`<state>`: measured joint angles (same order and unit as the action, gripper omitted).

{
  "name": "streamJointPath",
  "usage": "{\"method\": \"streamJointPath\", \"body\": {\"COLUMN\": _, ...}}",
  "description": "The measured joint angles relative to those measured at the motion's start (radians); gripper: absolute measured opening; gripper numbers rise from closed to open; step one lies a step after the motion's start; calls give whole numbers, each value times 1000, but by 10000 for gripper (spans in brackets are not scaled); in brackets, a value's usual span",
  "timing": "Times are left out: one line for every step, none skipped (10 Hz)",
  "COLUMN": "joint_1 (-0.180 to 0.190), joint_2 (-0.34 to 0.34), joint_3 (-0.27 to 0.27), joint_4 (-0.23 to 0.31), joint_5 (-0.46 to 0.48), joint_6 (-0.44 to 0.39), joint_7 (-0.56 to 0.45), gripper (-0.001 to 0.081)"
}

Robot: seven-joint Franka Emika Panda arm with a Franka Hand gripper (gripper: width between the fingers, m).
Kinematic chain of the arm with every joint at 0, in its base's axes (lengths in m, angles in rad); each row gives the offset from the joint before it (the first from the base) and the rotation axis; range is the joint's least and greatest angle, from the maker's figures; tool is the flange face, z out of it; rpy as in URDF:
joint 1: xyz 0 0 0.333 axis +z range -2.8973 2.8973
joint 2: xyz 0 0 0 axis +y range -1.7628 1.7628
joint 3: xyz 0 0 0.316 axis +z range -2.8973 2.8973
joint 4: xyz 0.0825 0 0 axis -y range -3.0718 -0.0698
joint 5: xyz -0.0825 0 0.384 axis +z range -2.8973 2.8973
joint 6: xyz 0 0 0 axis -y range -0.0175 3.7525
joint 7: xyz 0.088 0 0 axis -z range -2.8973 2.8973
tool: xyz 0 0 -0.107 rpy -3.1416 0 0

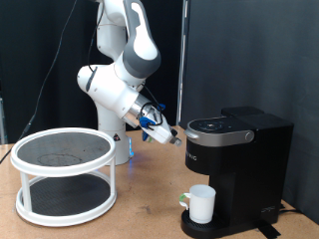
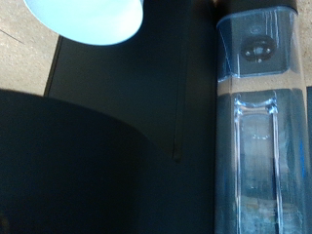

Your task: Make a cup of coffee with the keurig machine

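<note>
The black keurig machine stands at the exterior view's right with its rounded lid down. The white cup stands upright on the machine's round drip base, under the spout. My gripper hangs just to the left of the lid's front edge, at lid height, tilted towards the machine, with nothing seen between its fingers. In the wrist view the dark curved lid fills the lower left. A pale round shape that looks like the cup lies past it, and the clear water tank runs along one side. The fingers do not show there.
A white two-tier round rack with dark mesh shelves stands on the wooden table at the exterior view's left. The arm's base is behind it. A black curtain hangs at the back.
</note>
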<state>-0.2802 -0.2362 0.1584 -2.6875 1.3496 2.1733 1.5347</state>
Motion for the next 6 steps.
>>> {"method": "streamJointPath", "body": {"joint_1": 1, "joint_2": -2, "joint_3": 0, "joint_4": 2, "joint_5": 24, "joint_6": -3, "joint_7": -3, "gripper": 734}}
{"method": "streamJointPath", "body": {"joint_1": 1, "joint_2": -15, "joint_3": 0, "joint_4": 10, "joint_5": 60, "joint_6": -20, "joint_7": -7, "gripper": 734}}
{"method": "streamJointPath", "body": {"joint_1": 2, "joint_2": -39, "joint_3": 0, "joint_4": 17, "joint_5": 111, "joint_6": -39, "joint_7": -27, "gripper": 734}}
{"method": "streamJointPath", "body": {"joint_1": 2, "joint_2": -66, "joint_3": -4, "joint_4": 17, "joint_5": 149, "joint_6": -56, "joint_7": -40, "gripper": 734}}
{"method": "streamJointPath", "body": {"joint_1": 1, "joint_2": -95, "joint_3": -14, "joint_4": 19, "joint_5": 174, "joint_6": -91, "joint_7": -43, "gripper": 734}}
{"method": "streamJointPath", "body": {"joint_1": 1, "joint_2": -123, "joint_3": -24, "joint_4": 23, "joint_5": 183, "joint_6": -131, "joint_7": -41, "gripper": 734}}
